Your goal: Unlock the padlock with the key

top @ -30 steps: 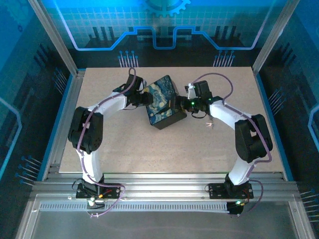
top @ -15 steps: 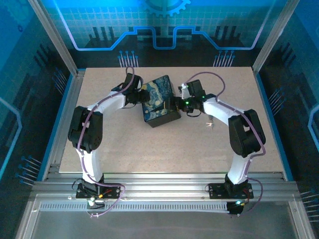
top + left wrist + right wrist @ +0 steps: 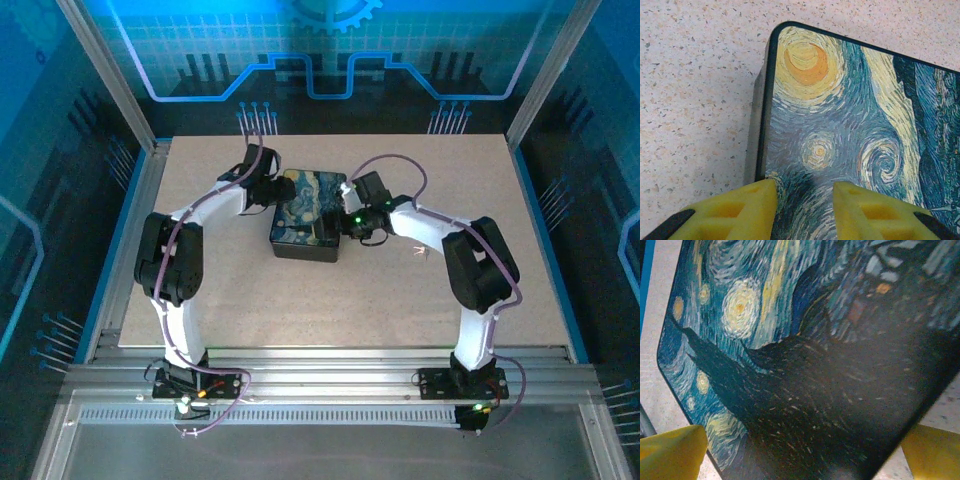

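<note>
Enclosure (image 3: 320, 60): blue-lit panels at the back and sides, printed with circuit-style lines; metal posts at the corners.
Table (image 3: 300, 300): pale speckled top. A ribbed aluminium rail (image 3: 320, 385) runs along the near edge and carries both arm bases.
Left arm (image 3: 170, 270): white and black links. It rises from the near-left base, elbows out to the left, and reaches in to the left side of the box.
Right arm (image 3: 480, 280): mirrored posture, elbow out to the right, wrist angled in toward the right side of the box. A green light shows at the wrist.
Box (image 3: 305, 215): dark and rectangular, lid printed with a swirling blue-yellow night sky. It lies flat in the far half of the table, between the two grippers and nearly square to the table edges.
Left gripper (image 3: 268, 195): at the box's left edge. In the wrist view, the yellow fingers (image 3: 740, 212) are parted by a moderate gap over the lid, near its rounded corner. One fingertip is right at the lid's rim, and nothing is caught between the fingers.
Right gripper (image 3: 345, 222): at the box's right side. In the wrist view, the yellow fingers (image 3: 670, 452) are spread wide, and a corner of the box lies in the span between them. Cannot tell whether either pad touches the box.
Padlock: cannot tell where it sits; too small to pick out on or around the box.
Speck (image 3: 420, 248): small pale object on bare table just right of the right wrist, apart from the box. Too small to identify.
</note>
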